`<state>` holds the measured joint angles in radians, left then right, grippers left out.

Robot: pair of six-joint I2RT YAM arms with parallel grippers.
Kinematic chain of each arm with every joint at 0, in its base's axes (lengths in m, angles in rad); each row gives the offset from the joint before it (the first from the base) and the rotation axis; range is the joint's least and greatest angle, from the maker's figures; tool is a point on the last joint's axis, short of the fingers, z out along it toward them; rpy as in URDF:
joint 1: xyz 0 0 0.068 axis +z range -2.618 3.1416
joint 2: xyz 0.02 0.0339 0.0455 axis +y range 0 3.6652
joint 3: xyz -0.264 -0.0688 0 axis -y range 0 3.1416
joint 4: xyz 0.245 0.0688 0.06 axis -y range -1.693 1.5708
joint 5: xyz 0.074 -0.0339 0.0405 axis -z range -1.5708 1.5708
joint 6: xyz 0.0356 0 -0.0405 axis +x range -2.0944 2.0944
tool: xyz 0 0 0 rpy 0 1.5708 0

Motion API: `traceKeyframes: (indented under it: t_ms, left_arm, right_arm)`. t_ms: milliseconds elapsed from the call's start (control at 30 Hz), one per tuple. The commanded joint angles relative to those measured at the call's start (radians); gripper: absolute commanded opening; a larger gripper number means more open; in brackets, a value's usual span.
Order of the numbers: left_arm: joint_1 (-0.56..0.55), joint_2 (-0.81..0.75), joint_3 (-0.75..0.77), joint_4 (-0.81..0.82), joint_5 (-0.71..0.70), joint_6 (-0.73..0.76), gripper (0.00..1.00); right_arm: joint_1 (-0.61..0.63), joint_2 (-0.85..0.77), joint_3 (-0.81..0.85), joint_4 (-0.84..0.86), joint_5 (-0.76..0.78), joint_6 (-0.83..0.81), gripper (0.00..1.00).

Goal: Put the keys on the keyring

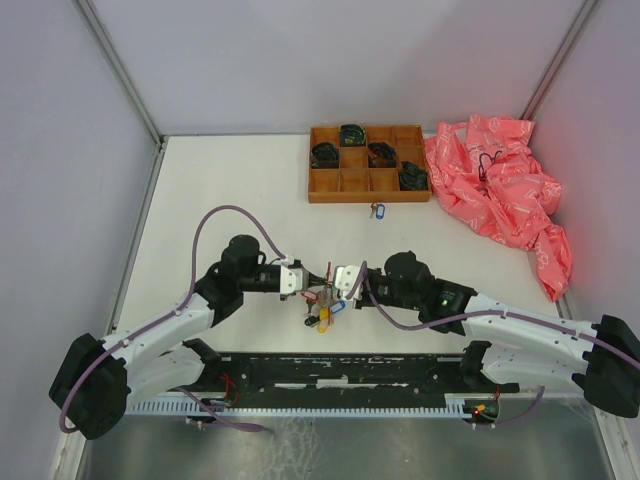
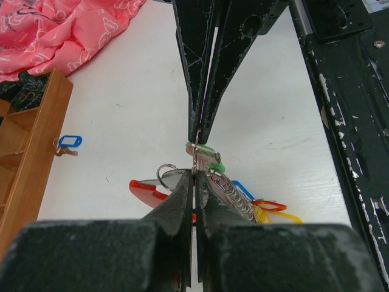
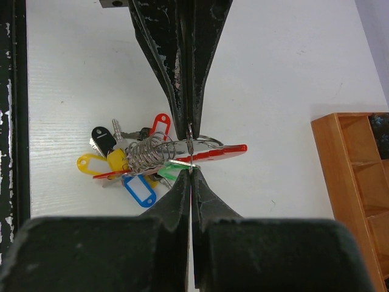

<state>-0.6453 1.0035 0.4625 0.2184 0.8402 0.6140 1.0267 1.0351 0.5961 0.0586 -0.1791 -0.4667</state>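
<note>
Threading, likely. Left pincer (image 2: 193,177) and right pincer (image 3: 191,173) tip to tip, both clamped on keyring (image 3: 190,141); green key (image 2: 214,166) beside tips. Next: pry it apart, feed key.

**Lighting and picture quality, three views: bright, even, diffuse light from above.**
Table (image 1: 230,190) white, close to washed out in the wrist views. Shadows soft and short, under the arms and by the tray (image 1: 365,163). Walls faintly lilac. Small glints on keyring (image 3: 205,140). Top view sharp, hazy along the near strip. In the wrist views the keys (image 3: 121,161) are crisp, while left gripper (image 2: 194,173) and right gripper (image 3: 191,169) are dark and blurred nearest the lens.
</note>
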Motion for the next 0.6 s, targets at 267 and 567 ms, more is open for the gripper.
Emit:
traceKeyframes:
  t_ms: [267, 567]
  left_arm:
    - [-0.008, -0.002, 0.052, 0.047, 0.009, -0.064, 0.03]
    - [-0.014, 0.004, 0.058, 0.045, 0.002, -0.075, 0.03]
  right_arm:
    - [0.024, 0.03, 0.079, 0.047, 0.014, 0.024, 0.01]
    - [0.029, 0.029, 0.087, 0.051, 0.015, 0.019, 0.01]
